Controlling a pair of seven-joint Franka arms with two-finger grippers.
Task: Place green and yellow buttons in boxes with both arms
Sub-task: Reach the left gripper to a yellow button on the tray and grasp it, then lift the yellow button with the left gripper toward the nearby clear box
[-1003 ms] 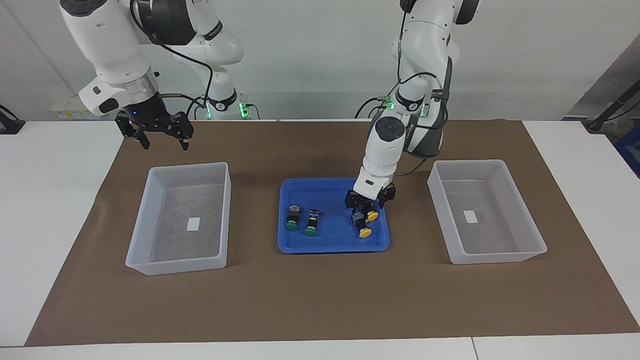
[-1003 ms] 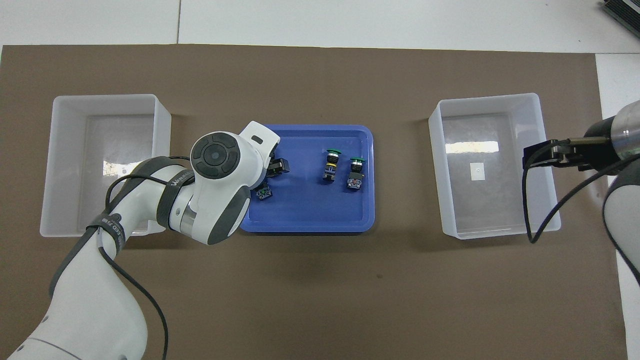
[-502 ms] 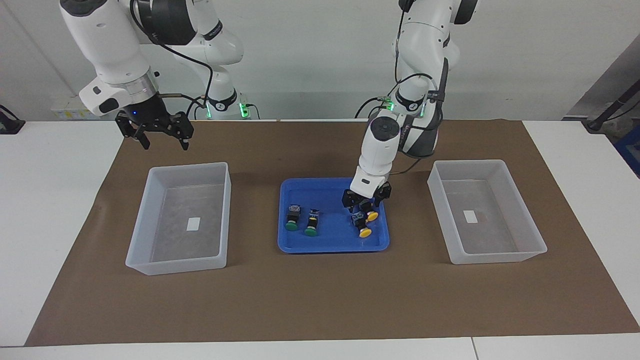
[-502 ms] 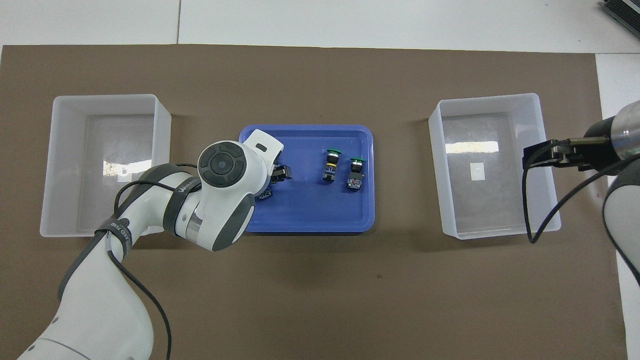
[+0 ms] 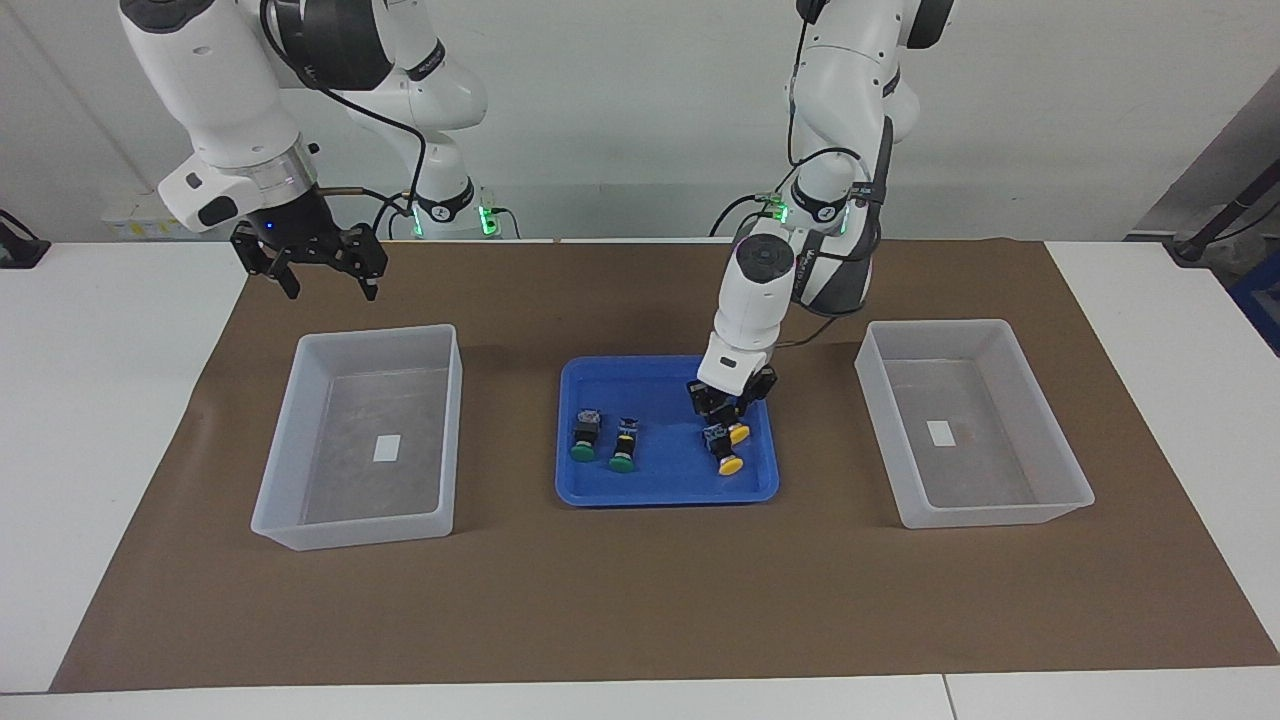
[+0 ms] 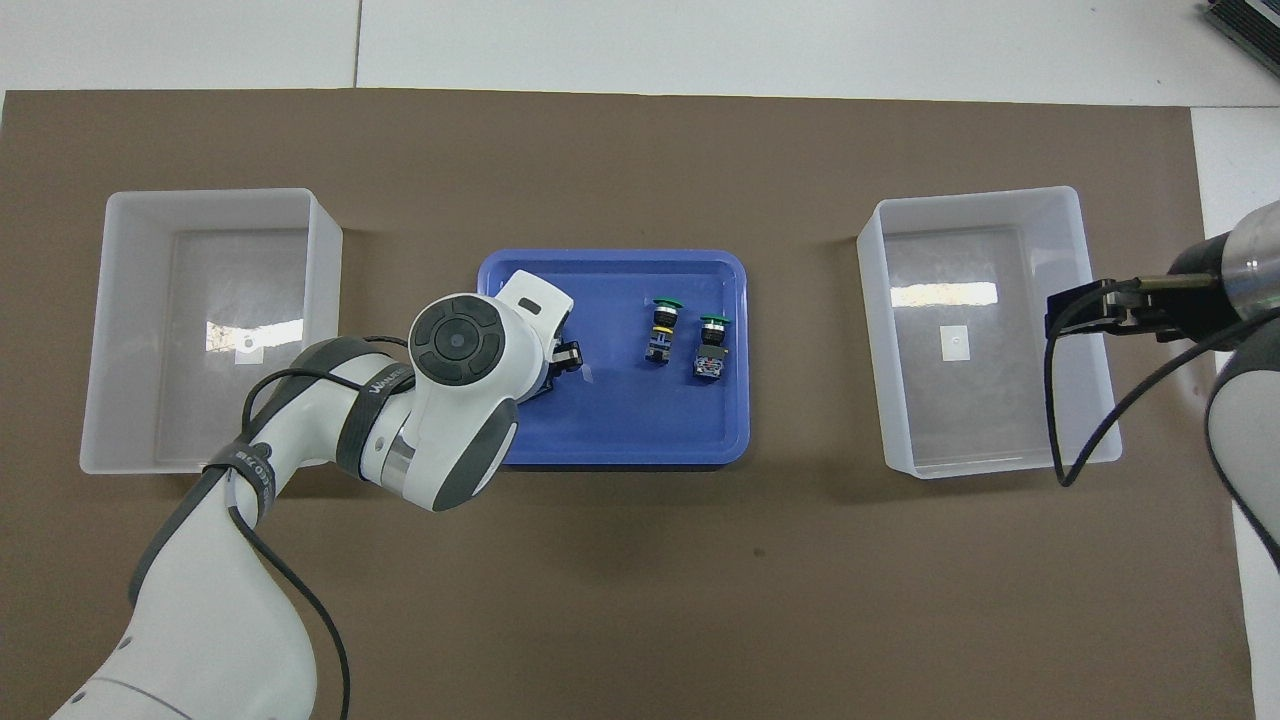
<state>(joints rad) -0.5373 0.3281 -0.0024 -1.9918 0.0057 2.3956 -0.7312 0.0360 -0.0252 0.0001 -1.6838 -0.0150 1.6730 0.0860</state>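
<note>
Facing view: the left gripper (image 5: 729,408) is down inside the blue tray (image 5: 600,492), at the tray's end toward the left arm, its fingers drawn in narrow on the nearer yellow button (image 5: 737,431), whose cap shows just beneath the fingertips. The second yellow button (image 5: 725,455) lies just beside that one, farther from the robots than the gripper. The two green buttons (image 5: 584,435) lie side by side in the same tray, toward the right arm's end, well apart from the left gripper. One box (image 5: 970,425) stands beside the tray at the left arm's end of the table; the other box (image 5: 365,435) stands at the right arm's end. The right gripper (image 5: 318,267) waits in the air above the brown mat (image 5: 640,600), near the robot-side wall of that second box, fingers spread wide and holding nothing. Overhead view: the left arm's wrist covers the left gripper (image 6: 560,360) and both yellow buttons; the green buttons (image 6: 662,330) lie clear of it in the tray (image 6: 620,440). The right gripper (image 6: 1085,310) hangs over the wall of its box (image 6: 985,330); the other box (image 6: 210,330) flanks the left arm.
</note>
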